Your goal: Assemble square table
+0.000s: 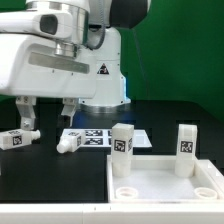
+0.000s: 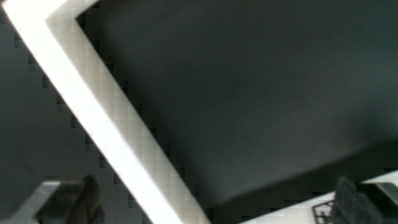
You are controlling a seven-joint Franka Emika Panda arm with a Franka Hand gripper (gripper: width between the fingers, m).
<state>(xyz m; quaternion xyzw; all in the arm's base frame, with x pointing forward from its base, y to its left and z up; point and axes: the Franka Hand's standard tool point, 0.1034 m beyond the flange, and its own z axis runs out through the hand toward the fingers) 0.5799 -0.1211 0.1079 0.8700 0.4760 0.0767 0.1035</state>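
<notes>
So far you have roughly half the square table built, judging by how the parts lie. The dark surface (image 1: 50, 175) carries everything. On it, toward the exterior view's right, sits the square panel (image 1: 165, 190), rim side up, so it works as a shallow tray. It is the only container in sight.

Inside that tray, you have two legs standing upright at the far corners: the first standing leg (image 1: 122, 141) on the exterior view's left and the second standing leg (image 1: 187, 140) on its right. Whether either is seated fully, you cannot tell from here. The two near corners show only their sockets, the left socket (image 1: 125, 190) and the right socket (image 1: 205, 192), with nothing in them.

Beyond the panel lies the marker board (image 1: 95, 136), flat and bare.

Your tool (image 1: 45, 112) hangs above the surface on the exterior view's left, jaws spread wide and released, grasping nothing. The wrist view agrees: its fingertips (image 2: 63, 200) stand far apart with only dark surface and a white strip (image 2: 125, 130) between them. What that strip belongs to is unclear.

Still to fit are the first loose leg (image 1: 19, 138) and the second loose leg (image 1: 70, 142). Both lie on their sides below the tool, outside the tray.
</notes>
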